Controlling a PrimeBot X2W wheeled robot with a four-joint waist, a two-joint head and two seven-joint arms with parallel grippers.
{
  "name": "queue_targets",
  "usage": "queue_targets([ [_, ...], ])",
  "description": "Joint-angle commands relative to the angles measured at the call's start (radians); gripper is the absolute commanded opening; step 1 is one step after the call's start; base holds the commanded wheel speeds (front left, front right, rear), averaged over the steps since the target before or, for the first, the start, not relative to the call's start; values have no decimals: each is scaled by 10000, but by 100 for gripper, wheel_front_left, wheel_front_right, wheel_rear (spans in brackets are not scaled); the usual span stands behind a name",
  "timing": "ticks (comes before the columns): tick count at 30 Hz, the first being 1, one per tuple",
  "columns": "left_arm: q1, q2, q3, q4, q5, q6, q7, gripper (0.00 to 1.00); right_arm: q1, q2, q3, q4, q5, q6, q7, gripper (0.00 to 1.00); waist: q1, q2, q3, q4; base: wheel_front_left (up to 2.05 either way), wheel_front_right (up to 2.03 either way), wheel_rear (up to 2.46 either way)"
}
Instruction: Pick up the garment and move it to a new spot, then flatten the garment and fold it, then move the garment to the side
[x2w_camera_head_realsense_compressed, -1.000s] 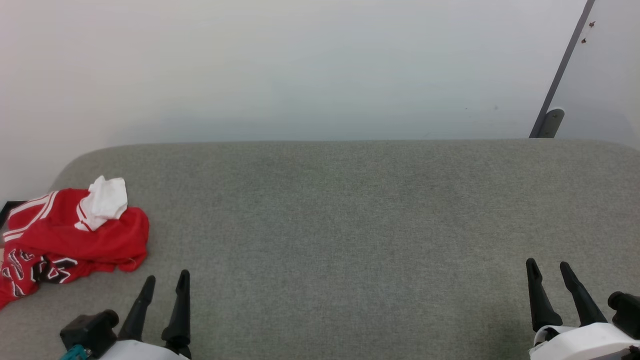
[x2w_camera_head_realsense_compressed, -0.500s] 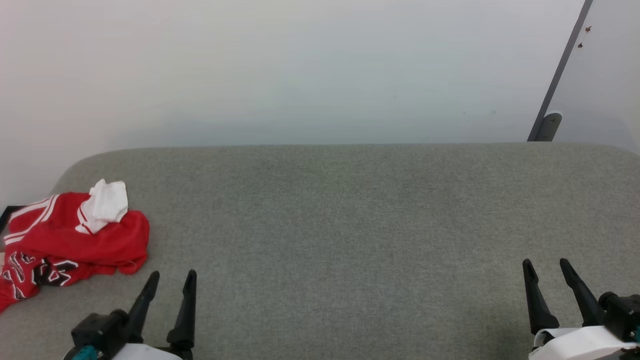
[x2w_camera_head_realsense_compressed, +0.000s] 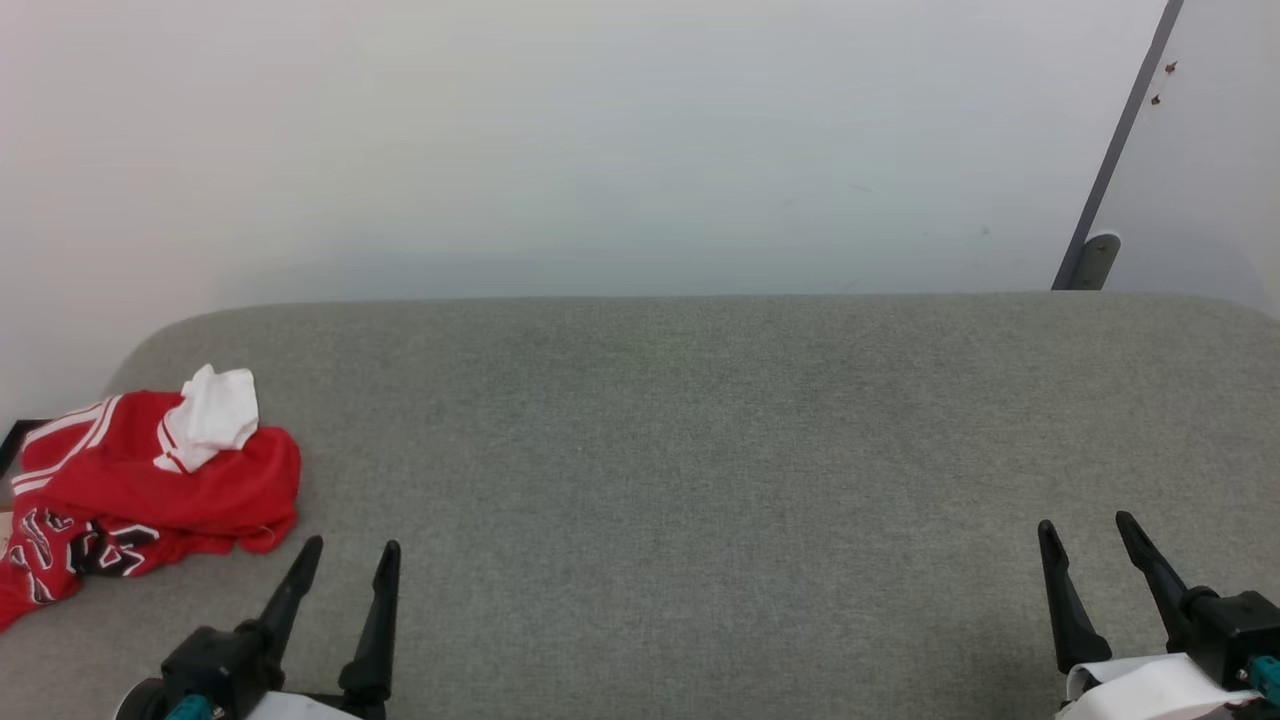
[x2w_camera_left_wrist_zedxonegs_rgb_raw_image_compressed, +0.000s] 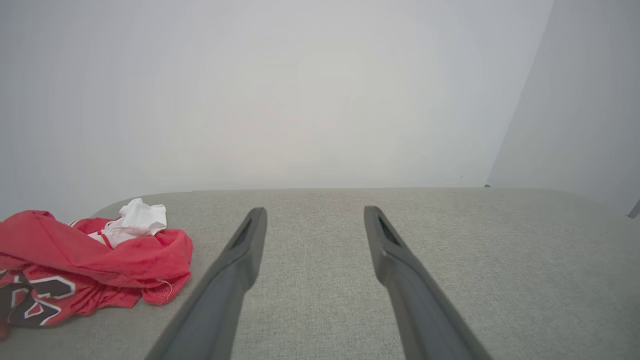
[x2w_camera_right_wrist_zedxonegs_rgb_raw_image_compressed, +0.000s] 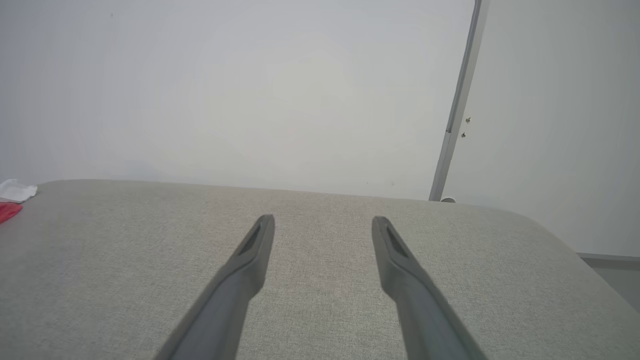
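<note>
Left tool (x2w_camera_head_realsense_compressed: 354, 543), right tool (x2w_camera_head_realsense_compressed: 1083, 520) nudged inward, both wide open, empty. Jersey (x2w_camera_head_realsense_compressed: 170, 480) at cushion (x2w_camera_head_realsense_compressed: 700, 450) left edge, likely soft, light; pinch raised fold.

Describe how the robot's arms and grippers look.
The left gripper and right gripper each have two long, black, tapering fingers with a slot near the tip, mounted on a black block with a teal part. The forearm shells behind are white.
</note>
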Motion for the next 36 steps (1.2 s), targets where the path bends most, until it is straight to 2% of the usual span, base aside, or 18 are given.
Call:
queue_targets([
  [1, 97, 73, -9, -78, 202, -31, -80, 100, 134, -40, 40, -70, -195, -2, -101, 100, 0, 0, -13, -1, 0, 0, 0],
  [15, 240, 170, -87, -239, 1164, -29, -354, 100, 210, -124, 108, -161, -1289, -5, -371, 100, 0, 0, -132, -23, 0, 0, 0],
  [36, 311, -18, 218, -330, 802, -28, -322, 100, 325, -65, 28, -258, -1184, -6, -362, 100, 0, 0, -176, 156, 0, 0, 0],
])
